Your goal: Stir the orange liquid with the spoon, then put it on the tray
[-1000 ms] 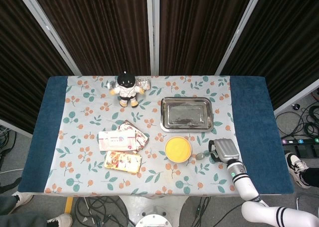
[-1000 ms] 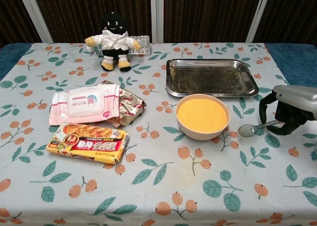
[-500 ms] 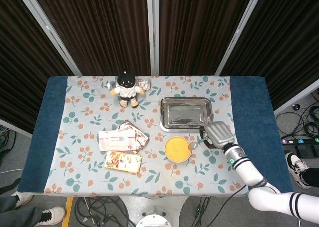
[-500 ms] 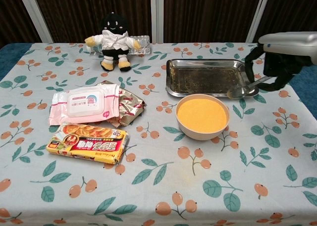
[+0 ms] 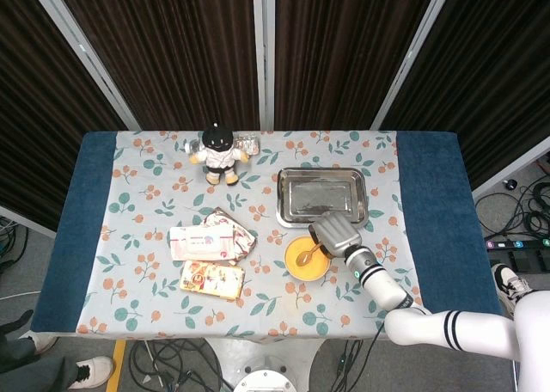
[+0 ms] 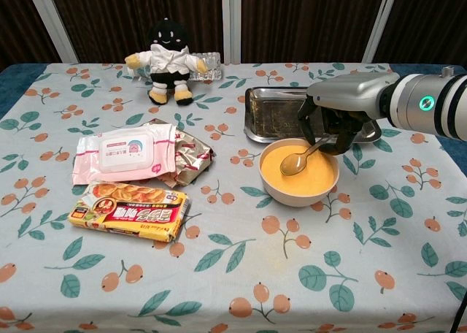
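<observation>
Your right hand [image 6: 332, 121] grasps the metal spoon [image 6: 298, 160] by its handle, the spoon's head resting in the orange liquid [image 6: 299, 171] of the round beige bowl [image 5: 307, 259], just in front of the rectangular steel tray [image 6: 314, 115]. Your left hand is out of sight.

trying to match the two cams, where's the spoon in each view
Head view: spoon right of centre, its bowl over the orange liquid, held by the right hand.
Chest view: spoon right of centre, in the bowl.
Shared landmark: the steel tray just behind the bowl.
</observation>
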